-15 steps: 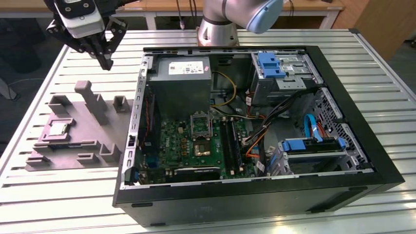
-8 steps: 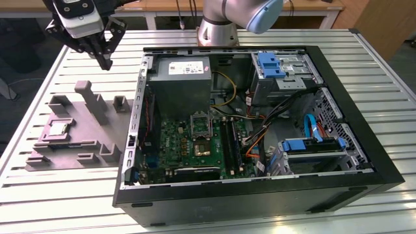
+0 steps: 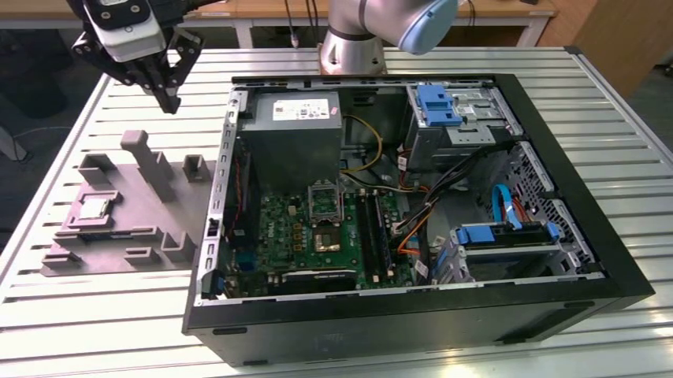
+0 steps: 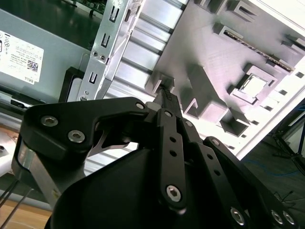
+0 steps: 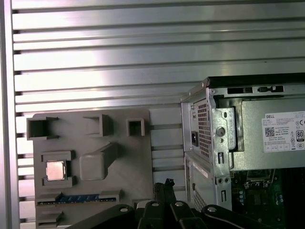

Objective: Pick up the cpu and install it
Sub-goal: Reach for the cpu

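Closed tight on nothing, the gripper hangs well apart from the cpu, which lies in a recess of the grey fixture plate beside the computer case.

Black claw pointing down, fingers closed together (tips touching), silver arm with blue joint cap

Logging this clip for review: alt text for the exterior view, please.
The gripper hangs shut and empty near a grey fixture plate where the cpu lies. On the exterior view's right, an open computer case shows its motherboard.
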Action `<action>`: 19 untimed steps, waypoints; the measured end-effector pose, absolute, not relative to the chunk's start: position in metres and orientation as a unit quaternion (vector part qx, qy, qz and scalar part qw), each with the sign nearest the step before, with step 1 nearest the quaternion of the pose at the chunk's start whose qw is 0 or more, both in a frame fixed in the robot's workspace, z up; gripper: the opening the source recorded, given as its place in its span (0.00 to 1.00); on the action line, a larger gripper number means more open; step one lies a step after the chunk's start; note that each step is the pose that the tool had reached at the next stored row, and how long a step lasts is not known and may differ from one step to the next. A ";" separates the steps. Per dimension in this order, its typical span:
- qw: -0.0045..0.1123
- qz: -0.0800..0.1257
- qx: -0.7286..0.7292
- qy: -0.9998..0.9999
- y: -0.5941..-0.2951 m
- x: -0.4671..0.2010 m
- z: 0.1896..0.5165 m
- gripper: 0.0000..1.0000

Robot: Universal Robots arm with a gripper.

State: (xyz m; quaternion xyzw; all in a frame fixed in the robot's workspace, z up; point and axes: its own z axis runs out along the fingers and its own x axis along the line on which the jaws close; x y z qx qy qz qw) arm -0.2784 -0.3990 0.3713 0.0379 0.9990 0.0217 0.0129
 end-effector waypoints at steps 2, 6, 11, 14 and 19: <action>0.012 0.022 0.038 0.999 -0.399 -0.278 0.371 0.11; 0.012 0.022 0.038 0.999 -0.399 -0.279 0.370 0.11; 0.011 0.022 0.038 0.999 -0.399 -0.281 0.370 0.11; 0.011 0.022 0.038 0.999 -0.399 -0.282 0.369 0.11; 0.011 0.022 0.038 0.999 -0.399 -0.286 0.369 0.11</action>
